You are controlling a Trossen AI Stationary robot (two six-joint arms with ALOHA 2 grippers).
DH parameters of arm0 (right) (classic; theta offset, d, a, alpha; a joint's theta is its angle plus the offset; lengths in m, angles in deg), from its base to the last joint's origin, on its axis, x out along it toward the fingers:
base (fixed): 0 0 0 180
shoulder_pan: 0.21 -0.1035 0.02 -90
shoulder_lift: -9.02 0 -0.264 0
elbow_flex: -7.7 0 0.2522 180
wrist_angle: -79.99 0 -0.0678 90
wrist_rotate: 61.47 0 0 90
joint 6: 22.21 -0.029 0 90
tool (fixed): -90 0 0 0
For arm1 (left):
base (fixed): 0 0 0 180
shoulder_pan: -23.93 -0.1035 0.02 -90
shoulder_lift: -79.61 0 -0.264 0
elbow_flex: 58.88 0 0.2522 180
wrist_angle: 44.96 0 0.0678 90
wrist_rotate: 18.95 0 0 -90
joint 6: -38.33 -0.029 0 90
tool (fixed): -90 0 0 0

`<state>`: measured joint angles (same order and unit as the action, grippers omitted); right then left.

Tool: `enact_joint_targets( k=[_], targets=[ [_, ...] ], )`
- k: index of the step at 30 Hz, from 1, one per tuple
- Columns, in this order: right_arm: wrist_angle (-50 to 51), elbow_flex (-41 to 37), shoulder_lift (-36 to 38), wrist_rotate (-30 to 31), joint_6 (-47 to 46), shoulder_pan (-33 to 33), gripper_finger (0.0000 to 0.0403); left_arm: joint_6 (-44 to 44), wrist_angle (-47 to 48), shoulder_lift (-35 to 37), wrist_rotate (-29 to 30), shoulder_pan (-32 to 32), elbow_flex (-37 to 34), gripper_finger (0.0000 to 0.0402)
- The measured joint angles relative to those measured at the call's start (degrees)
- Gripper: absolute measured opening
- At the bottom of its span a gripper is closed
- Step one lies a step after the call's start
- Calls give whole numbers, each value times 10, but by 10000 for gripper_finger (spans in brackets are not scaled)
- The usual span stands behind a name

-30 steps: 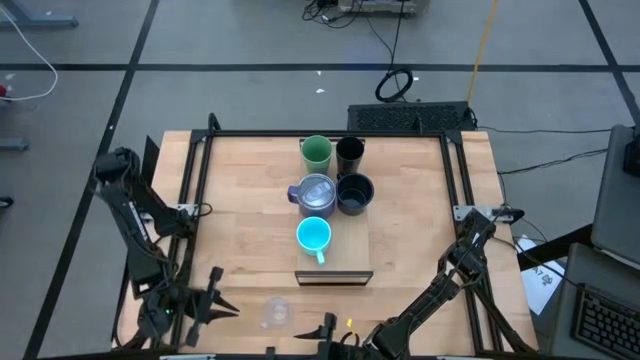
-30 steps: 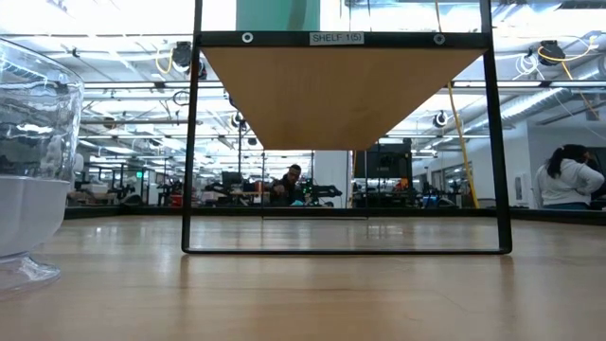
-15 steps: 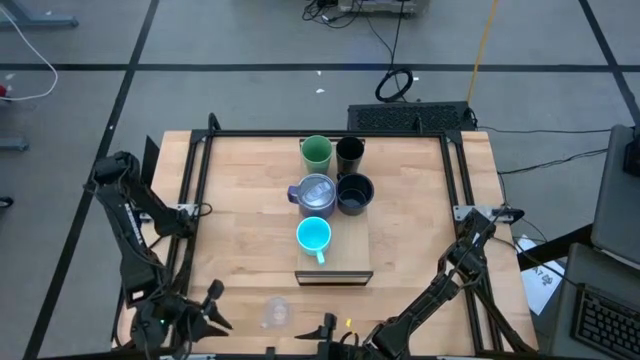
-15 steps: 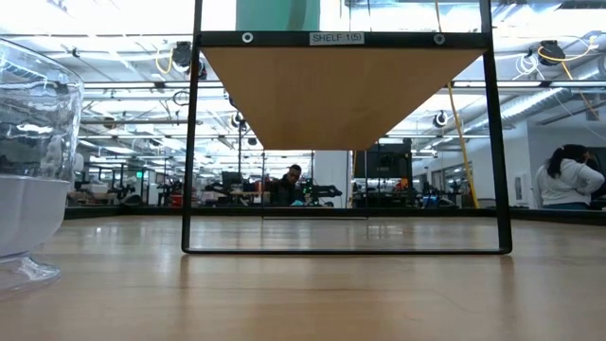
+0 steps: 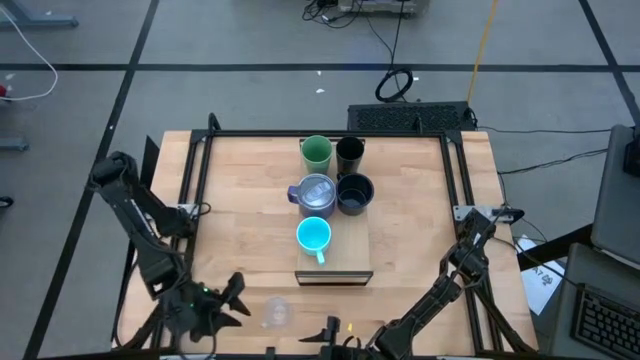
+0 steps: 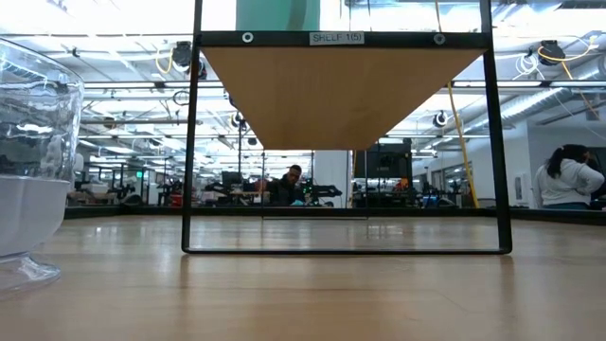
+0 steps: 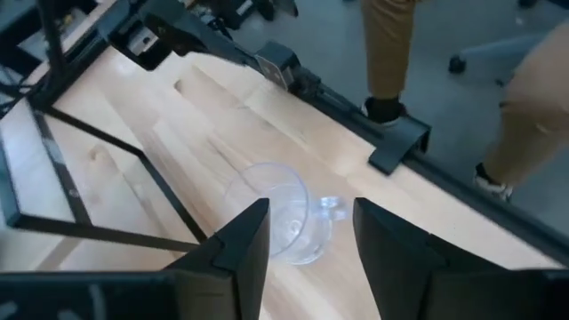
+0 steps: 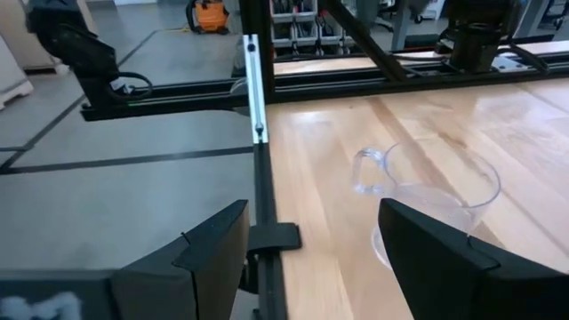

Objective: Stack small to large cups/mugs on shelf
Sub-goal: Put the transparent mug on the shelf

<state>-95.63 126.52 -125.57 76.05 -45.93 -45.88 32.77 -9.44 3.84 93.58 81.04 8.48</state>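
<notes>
Clear glass is hard to read from above: the small clear glass [image 5: 276,312] is a faint smudge near the table's [image 5: 240,235] front edge, apart from the shelf [image 5: 345,265]. On that shelf stand the green cup [image 5: 316,153], slim black tumbler [image 5: 350,153], lavender-grey mug [image 5: 314,191], wide black mug [image 5: 354,192] and cyan handled mug [image 5: 314,236]. My left gripper [image 5: 236,296] sits just beside the glass. My right gripper [image 5: 325,332] is partly cut off at the picture's bottom.

Low view: the glass [image 6: 33,166] is cropped at the frame edge; the shelf [image 6: 341,90] shows only its underside, with open table beneath.

Left wrist view: my fingers [image 7: 244,244] stand apart, the glass [image 7: 276,212] seen between them, not gripped. A person's legs stand beyond the table edge.

Right wrist view: my fingers [image 8: 213,244] are spread wide, holding nothing; the glass [image 8: 431,200] lies ahead, with the table edge and open floor beside it.
</notes>
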Motion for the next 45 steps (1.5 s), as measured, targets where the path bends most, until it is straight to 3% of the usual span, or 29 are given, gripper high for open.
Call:
enact_joint_targets(
  k=[9, 20, 31, 41, 45],
  targets=[
    [37, 0, 7, 0, -32, -6, 244, -126, 39, -32, -79, -71, 19, 166],
    [89, 0, 30, 1, -83, -6, 244, -206, 270, -211, -88, -107, 188, 166],
    [88, 0, 30, 1, -86, -16, 244, -359, 243, -237, -109, -101, 205, 163],
    [88, 0, 30, 2, -73, -16, 244, -406, 249, -247, -142, -128, 205, 88],
    [88, 0, 30, 2, -71, -16, 244, -424, 250, -262, -146, -130, 204, 77]
  ],
)
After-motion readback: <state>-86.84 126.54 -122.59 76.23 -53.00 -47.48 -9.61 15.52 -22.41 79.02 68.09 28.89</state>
